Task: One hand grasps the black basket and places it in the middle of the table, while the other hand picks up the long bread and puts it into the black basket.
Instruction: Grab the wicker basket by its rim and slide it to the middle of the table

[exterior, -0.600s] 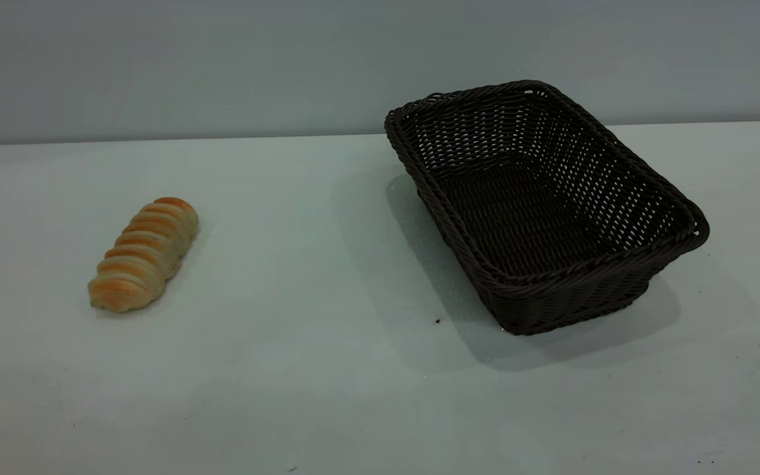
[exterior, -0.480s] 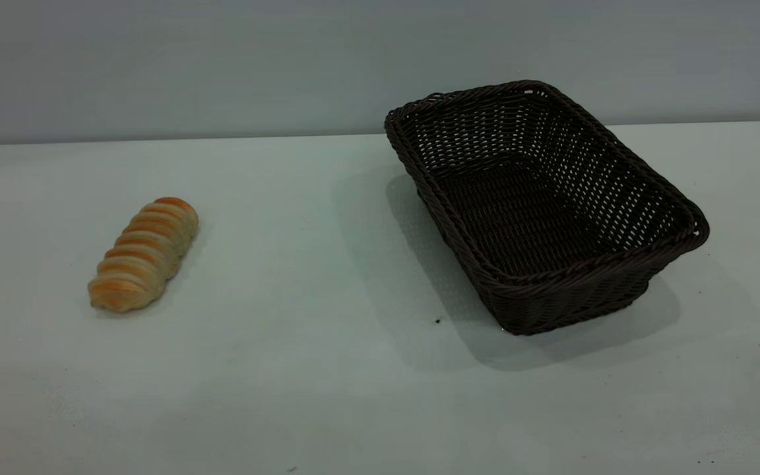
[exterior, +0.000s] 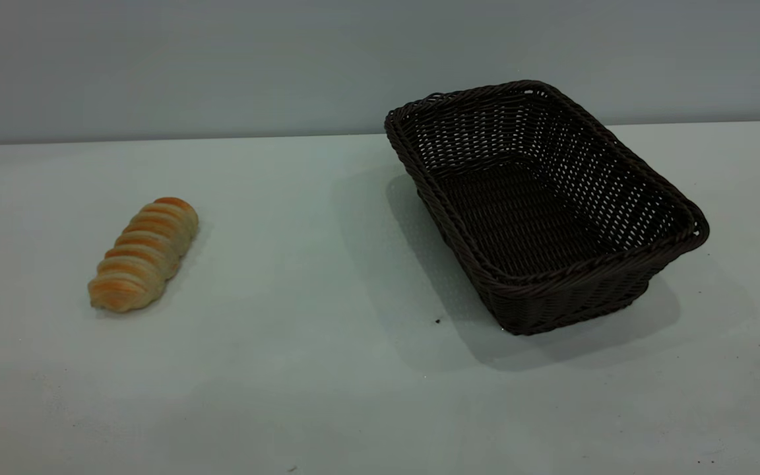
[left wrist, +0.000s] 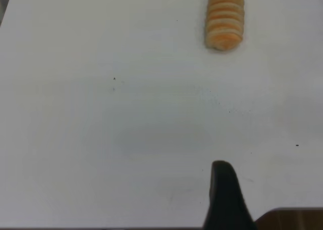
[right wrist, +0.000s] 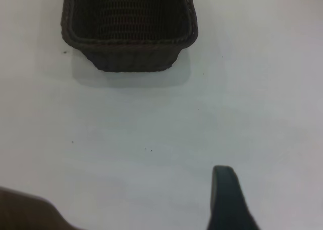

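The black basket (exterior: 545, 204) is a large dark woven wicker basket. It stands empty on the right half of the table (exterior: 314, 369), angled, with one short end toward the front. The long bread (exterior: 144, 254) is a golden-orange ridged loaf lying on the left half, far from the basket. Neither arm shows in the exterior view. In the left wrist view the bread (left wrist: 225, 18) lies well ahead of my left gripper (left wrist: 224, 199). In the right wrist view the basket (right wrist: 128, 31) stands well ahead of my right gripper (right wrist: 227, 199). Both grippers hold nothing and touch nothing.
A plain grey wall runs behind the table's back edge (exterior: 221, 137). A few tiny dark specks lie on the tabletop, one (exterior: 437, 321) near the basket's front corner. A brown surface (left wrist: 292, 220) shows past the table edge in the left wrist view.
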Action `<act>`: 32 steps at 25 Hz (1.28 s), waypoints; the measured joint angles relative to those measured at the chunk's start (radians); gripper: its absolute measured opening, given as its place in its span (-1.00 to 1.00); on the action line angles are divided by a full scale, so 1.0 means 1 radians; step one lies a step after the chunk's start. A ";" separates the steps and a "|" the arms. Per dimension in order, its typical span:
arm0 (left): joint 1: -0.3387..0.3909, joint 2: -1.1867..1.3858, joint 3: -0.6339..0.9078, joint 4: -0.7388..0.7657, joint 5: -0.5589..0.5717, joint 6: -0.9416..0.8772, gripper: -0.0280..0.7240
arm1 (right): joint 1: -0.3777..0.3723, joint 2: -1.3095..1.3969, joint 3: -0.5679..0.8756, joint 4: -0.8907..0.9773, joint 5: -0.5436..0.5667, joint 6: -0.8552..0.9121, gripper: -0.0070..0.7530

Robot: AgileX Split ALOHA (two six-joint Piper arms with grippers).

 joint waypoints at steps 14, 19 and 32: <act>0.000 0.000 0.000 0.000 0.000 0.001 0.41 | 0.000 0.000 0.000 0.000 0.000 0.000 0.23; 0.000 0.000 0.000 0.000 0.000 0.001 0.41 | 0.000 0.000 0.000 0.000 0.000 0.000 0.23; 0.000 0.000 0.000 -0.025 0.000 0.001 0.41 | 0.000 0.000 0.000 0.000 0.000 0.000 0.23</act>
